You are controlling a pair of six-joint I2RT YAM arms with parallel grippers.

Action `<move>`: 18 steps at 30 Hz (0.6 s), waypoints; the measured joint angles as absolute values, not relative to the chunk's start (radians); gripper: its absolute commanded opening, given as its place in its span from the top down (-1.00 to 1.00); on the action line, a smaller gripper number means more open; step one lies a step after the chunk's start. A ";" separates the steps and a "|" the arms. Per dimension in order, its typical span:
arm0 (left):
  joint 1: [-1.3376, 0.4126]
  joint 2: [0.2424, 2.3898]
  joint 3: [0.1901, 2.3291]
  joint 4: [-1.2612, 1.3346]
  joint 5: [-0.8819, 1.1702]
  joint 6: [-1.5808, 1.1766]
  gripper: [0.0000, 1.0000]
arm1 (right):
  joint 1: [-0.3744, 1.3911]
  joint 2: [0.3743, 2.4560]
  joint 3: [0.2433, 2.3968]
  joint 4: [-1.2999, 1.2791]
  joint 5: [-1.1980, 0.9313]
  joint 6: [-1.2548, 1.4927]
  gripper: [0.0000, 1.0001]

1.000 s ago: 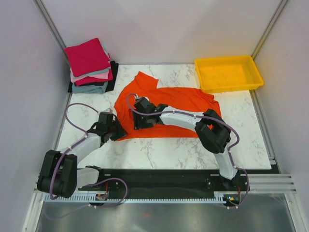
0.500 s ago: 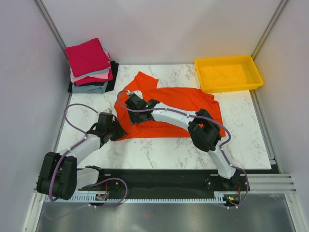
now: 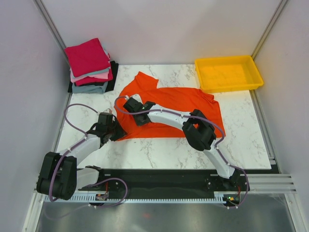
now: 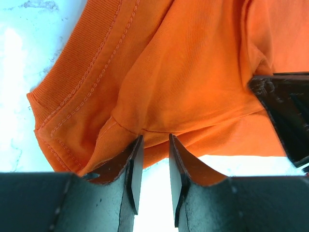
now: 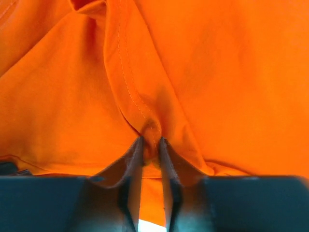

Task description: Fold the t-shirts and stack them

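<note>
The orange-red t-shirt (image 3: 186, 104) lies spread on the marble table, one sleeve pointing to the back left. My left gripper (image 3: 116, 129) sits at the shirt's near left corner; in the left wrist view its tips (image 4: 155, 137) are nearly together on the hem fold of the shirt (image 4: 183, 63). My right gripper (image 3: 128, 104) reaches across to the shirt's left part and is shut on a stitched fold (image 5: 150, 141) of the cloth (image 5: 217, 72). The folded stack (image 3: 89, 65) at the back left has crimson on top, then grey-blue, pink and black.
A yellow plastic tray (image 3: 229, 73) stands at the back right corner. Grey walls enclose the table on three sides. The right arm's links (image 3: 198, 130) stretch over the shirt's near edge. A dark part of the right gripper (image 4: 285, 116) shows beside the left one.
My right gripper has moved a little back across the shirt and closed on the fold. The left gripper has stayed at the near left corner.
</note>
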State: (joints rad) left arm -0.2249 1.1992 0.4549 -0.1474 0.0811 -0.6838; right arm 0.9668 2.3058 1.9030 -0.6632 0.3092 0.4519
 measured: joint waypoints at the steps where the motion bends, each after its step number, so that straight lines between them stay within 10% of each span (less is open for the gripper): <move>1: -0.225 1.199 0.455 -0.147 0.081 -0.684 0.31 | 0.967 2.306 1.904 -0.664 0.316 0.446 0.69; 11: -0.225 1.199 0.455 -0.147 0.081 -0.683 0.32 | 0.951 2.306 1.935 -0.670 0.379 0.436 0.65; 18: -0.225 1.199 0.455 -0.147 0.081 -0.684 0.29 | 0.864 2.307 1.954 -0.677 0.422 0.396 -0.53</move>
State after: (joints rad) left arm -0.2249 1.1992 0.4549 -0.1471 0.0811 -0.6838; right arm 0.8639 2.3070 1.9537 -0.6773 0.4221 0.3962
